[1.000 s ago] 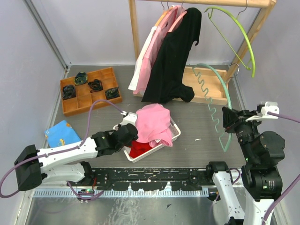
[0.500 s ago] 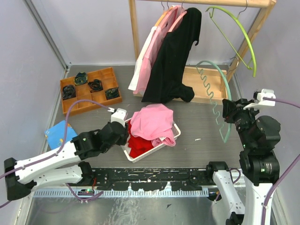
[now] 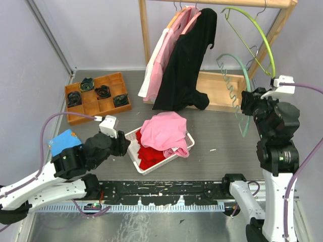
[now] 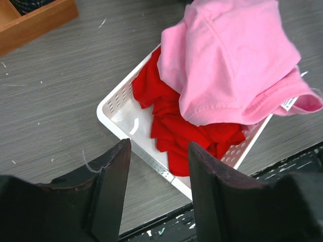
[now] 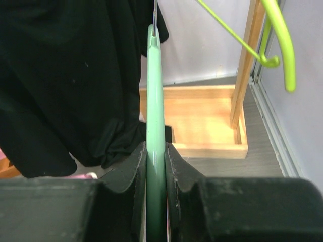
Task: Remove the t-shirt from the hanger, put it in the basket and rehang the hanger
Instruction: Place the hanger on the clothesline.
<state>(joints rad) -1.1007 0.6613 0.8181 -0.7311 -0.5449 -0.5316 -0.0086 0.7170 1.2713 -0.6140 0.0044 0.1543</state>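
We hold our left gripper (image 4: 159,154) spread apart and empty above the near rim of the white basket (image 4: 117,101). The pink t-shirt (image 3: 164,132) lies crumpled in that basket on top of a red garment (image 4: 171,126), one part draped over the edge. Our right gripper (image 5: 155,156) pinches the bare pale green hanger (image 5: 155,75), raised near the wooden rack (image 3: 145,30)

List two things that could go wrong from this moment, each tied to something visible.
1. The pink t-shirt hangs over the rim of the white basket, so it may slide out onto the table.
2. The right gripper clamps the pale green hanger close beside the black garment and the lime hanger; swinging it could snag either.
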